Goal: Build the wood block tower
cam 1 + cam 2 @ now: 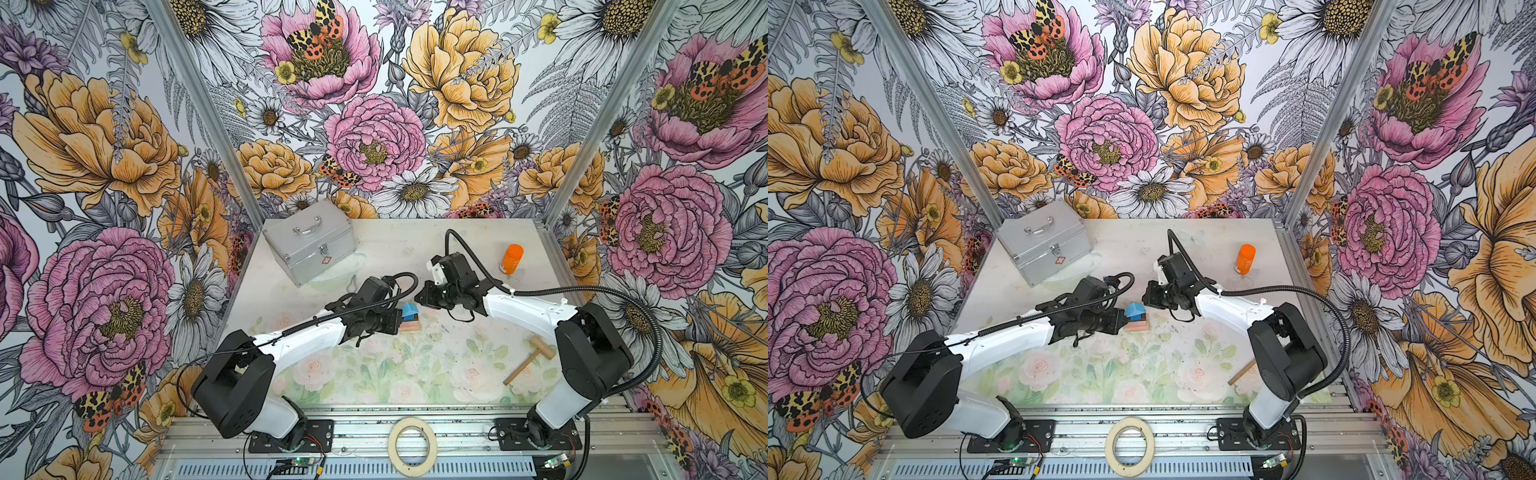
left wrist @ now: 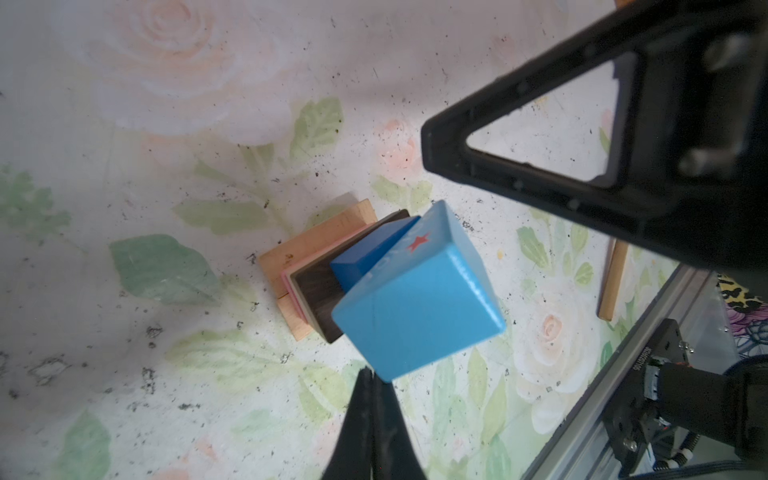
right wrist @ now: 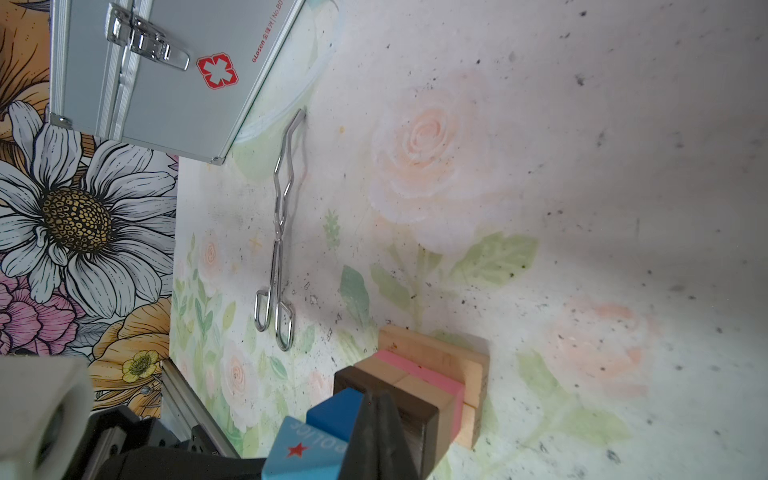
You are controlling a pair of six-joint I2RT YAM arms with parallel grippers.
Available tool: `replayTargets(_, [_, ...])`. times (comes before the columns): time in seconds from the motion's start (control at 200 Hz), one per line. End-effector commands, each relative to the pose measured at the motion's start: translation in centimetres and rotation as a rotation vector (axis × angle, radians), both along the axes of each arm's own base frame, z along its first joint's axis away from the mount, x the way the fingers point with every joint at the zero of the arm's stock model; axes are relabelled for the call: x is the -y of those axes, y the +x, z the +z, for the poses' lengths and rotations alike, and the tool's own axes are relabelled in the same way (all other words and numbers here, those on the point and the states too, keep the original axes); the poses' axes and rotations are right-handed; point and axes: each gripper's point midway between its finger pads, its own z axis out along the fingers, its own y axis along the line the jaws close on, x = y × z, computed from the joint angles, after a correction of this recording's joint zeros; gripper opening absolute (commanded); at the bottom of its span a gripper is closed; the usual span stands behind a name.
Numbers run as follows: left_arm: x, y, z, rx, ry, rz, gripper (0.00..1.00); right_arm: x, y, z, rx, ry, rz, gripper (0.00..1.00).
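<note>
**Both pincers shut and empty at the block tower**

The left gripper (image 2: 368, 390) has its jaws pressed together on nothing. Its tips sit just beside the light-blue roof block (image 2: 415, 307) that tops the wood block tower (image 1: 409, 319). The right gripper (image 3: 376, 419) is likewise closed and empty, its tips in front of the tower's dark brown layer (image 3: 353, 382); whether they touch cannot be told.

In both top views the wrists cover the fingertips and the tower's left flank. Only the blue top and a strip of the pink-and-tan base show, at frame centre. The base's long side runs roughly left to right there.

Open mat lies below the tower. The silver case (image 1: 309, 245) stands upper left and the orange bottle (image 1: 512, 258) upper right. The wooden mallet (image 1: 530, 359) lies lower right; in a top view the right arm hides its head and only the handle (image 1: 1241, 372) shows. The tongs (image 3: 276, 249) lie between case and tower.
</note>
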Motion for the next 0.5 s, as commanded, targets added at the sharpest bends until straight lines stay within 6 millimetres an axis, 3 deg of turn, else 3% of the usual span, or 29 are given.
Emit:
replayTargets(0.0, [0.10,1.43,1.26,0.055,-0.010,0.013,0.00,-0.09,0.20,1.19,0.039,0.017,-0.014,0.00])
replayTargets(0.49, [0.23,1.06,1.28,0.041,-0.024,0.006,0.00,-0.05,0.17,1.15,0.039,0.018,-0.017,0.00])
